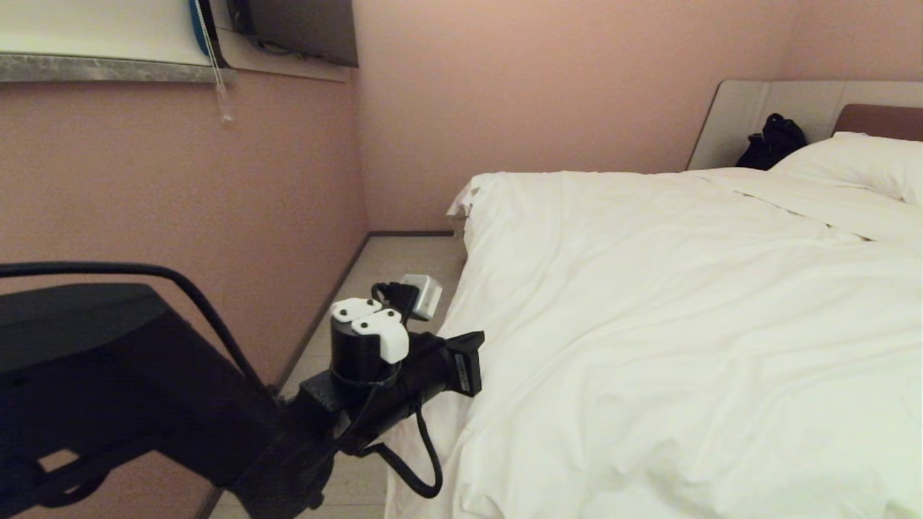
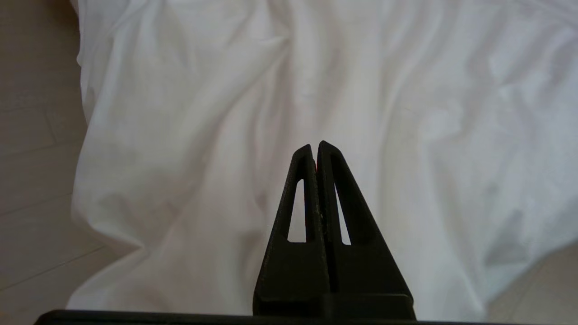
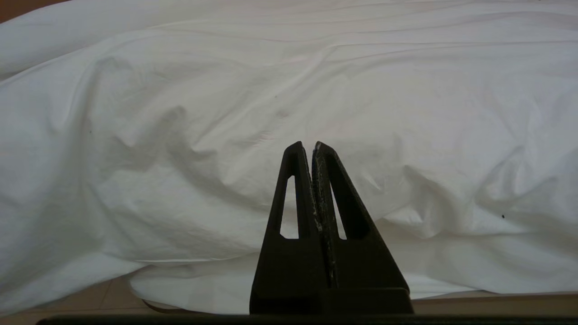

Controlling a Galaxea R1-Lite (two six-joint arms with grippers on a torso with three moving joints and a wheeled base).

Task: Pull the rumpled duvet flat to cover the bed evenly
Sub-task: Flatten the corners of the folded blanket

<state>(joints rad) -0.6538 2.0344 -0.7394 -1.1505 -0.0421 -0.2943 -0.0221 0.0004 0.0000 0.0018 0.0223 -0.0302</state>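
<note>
We see our black left arm bent low at the left of the head view, its black two-fingered left gripper pressed shut with nothing between the fingers, while our matching right gripper is likewise closed and empty.

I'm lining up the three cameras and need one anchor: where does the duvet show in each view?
Head view: the duvet fills the right half, draped over the bed.
Left wrist view: it hangs to the floor beyond the shut left hand.
Right wrist view: it fills nearly the whole picture.
Shared landmark: the floor.
</note>
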